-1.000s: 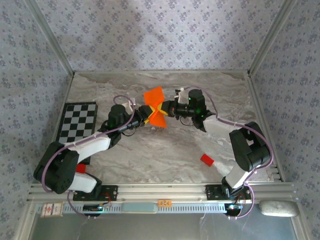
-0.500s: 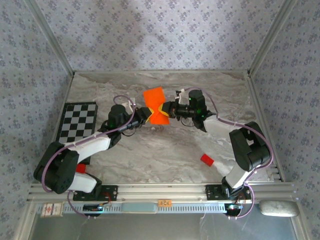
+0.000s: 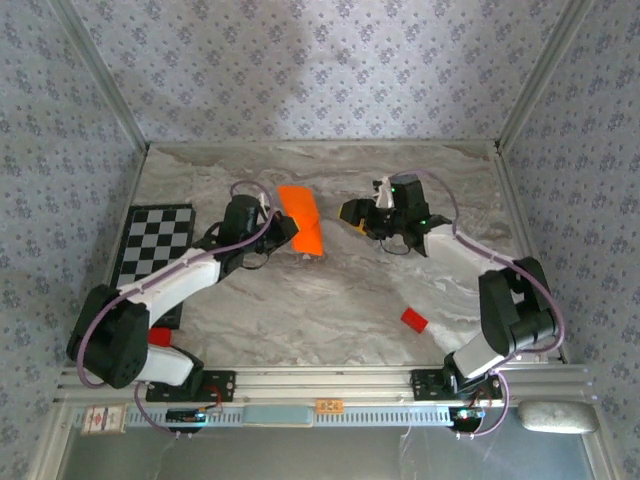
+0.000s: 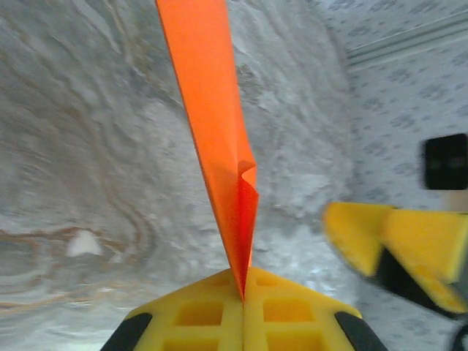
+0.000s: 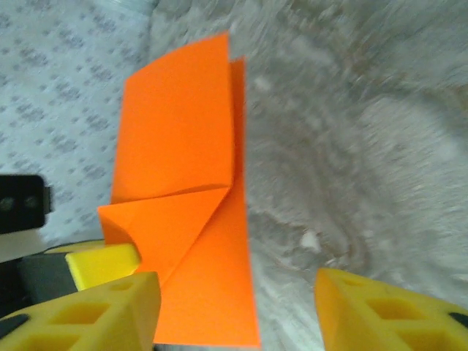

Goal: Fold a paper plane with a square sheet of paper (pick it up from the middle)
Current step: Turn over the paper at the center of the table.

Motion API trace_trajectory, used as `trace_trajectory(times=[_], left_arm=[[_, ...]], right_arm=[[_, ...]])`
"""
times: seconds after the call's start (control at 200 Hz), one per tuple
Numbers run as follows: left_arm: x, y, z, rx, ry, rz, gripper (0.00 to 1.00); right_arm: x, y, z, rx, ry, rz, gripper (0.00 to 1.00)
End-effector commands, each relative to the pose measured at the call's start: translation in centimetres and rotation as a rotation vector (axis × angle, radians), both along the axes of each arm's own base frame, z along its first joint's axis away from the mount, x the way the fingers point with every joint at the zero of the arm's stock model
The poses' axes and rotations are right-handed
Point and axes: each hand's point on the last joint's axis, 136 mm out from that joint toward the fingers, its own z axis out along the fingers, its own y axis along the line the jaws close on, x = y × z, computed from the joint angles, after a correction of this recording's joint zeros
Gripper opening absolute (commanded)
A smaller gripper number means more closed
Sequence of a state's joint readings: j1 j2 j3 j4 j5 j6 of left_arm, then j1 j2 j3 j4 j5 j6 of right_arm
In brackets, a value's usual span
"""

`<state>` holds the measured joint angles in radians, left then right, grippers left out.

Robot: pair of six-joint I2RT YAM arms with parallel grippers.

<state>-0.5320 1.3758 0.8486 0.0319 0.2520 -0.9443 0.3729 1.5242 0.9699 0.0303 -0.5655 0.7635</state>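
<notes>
The folded sheet of paper [image 3: 300,218] sits upper centre in the top view, held edgewise over the table [image 3: 330,310] by the left gripper [image 4: 243,292], its yellow jaws pressed tight on one side edge, likely to keep the crease set. The right gripper [image 3: 352,213] stands wide and empty just beside it, probably free to regrip. Small labels [image 3: 325,406] on the bottom rail [image 3: 380,378] are unreadable

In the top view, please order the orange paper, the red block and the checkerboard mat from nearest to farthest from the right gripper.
1. Orange paper, just left of the right gripper.
2. Red block, lower in the view, on the right side.
3. Checkerboard mat, far left side.
</notes>
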Motion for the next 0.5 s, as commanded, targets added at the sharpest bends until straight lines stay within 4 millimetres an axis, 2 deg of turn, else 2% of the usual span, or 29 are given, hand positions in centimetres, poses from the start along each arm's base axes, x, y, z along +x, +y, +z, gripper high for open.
trace_trajectory(times=[0.0,0.16,0.275,0.495], left_arm=[[-0.8,4.2,-0.9,0.328,-0.008,0.017,0.06],[-1.3,8.0,-0.6,0.628,-0.007,0.071,0.06],[-1.7,9.3,0.0,0.842,0.008,0.060,0.06],[-1.5,9.1,-0.8,1.129,0.029,0.023,0.07]], right_arm=[[0.1,-3.2,1.1,-0.222,-0.131,-0.046,0.67],[0.2,-5.4,2.0,-0.325,-0.197,-0.101,0.78],[-0.1,-6.3,2.2,-0.346,-0.202,-0.119,0.81],[-1.3,-7.5,3.1,-0.363,-0.210,-0.137,0.83]])
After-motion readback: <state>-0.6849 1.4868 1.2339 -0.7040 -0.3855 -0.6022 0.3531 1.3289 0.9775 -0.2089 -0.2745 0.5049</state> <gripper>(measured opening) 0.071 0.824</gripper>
